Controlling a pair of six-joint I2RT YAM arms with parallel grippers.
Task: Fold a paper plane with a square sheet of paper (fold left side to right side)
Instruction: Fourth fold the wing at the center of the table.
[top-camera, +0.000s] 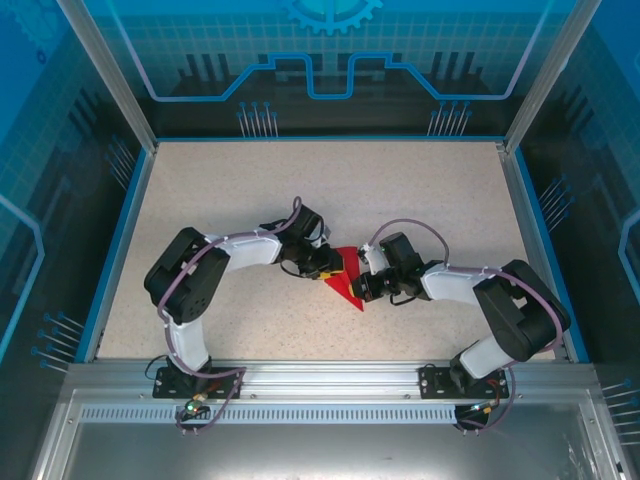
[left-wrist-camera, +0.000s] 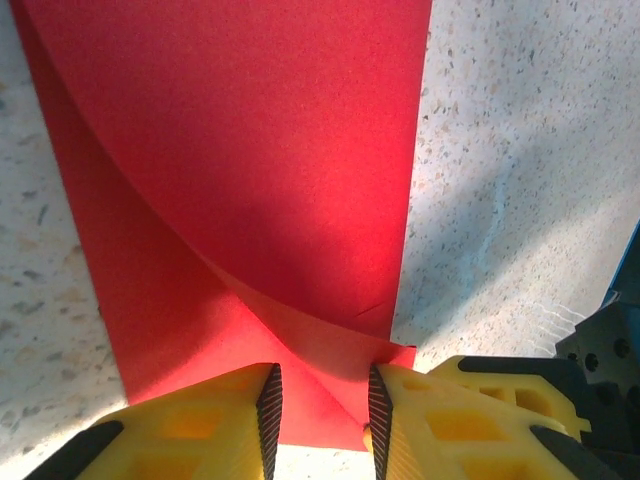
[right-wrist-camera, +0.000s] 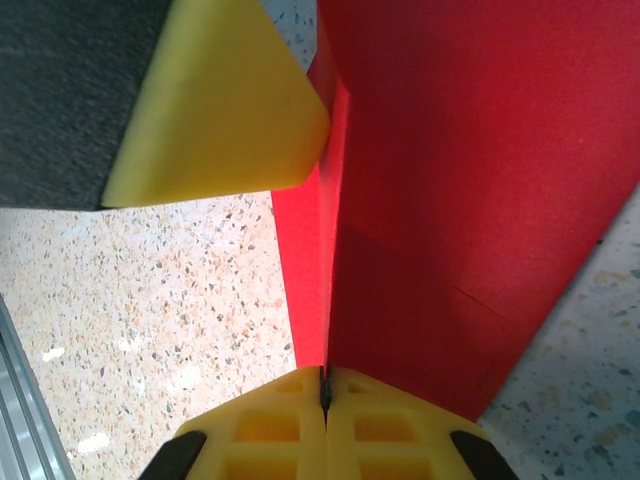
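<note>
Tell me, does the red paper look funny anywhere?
No tear shows. The red paper has a top layer that curves up instead of lying flat, with a small wrinkle near the left pincer.

Left tool (left-wrist-camera: 322, 388) at bottom edge, yellow ribbed fingers (left-wrist-camera: 230, 425) apart, straddling near corner of thin bright red square sheet of paper (left-wrist-camera: 250, 150); upper layer curling over; beneath, pale speckled worktop (left-wrist-camera: 510, 150).

The red square sheet of paper (top-camera: 346, 283) lies folded, its layers curling.
</note>
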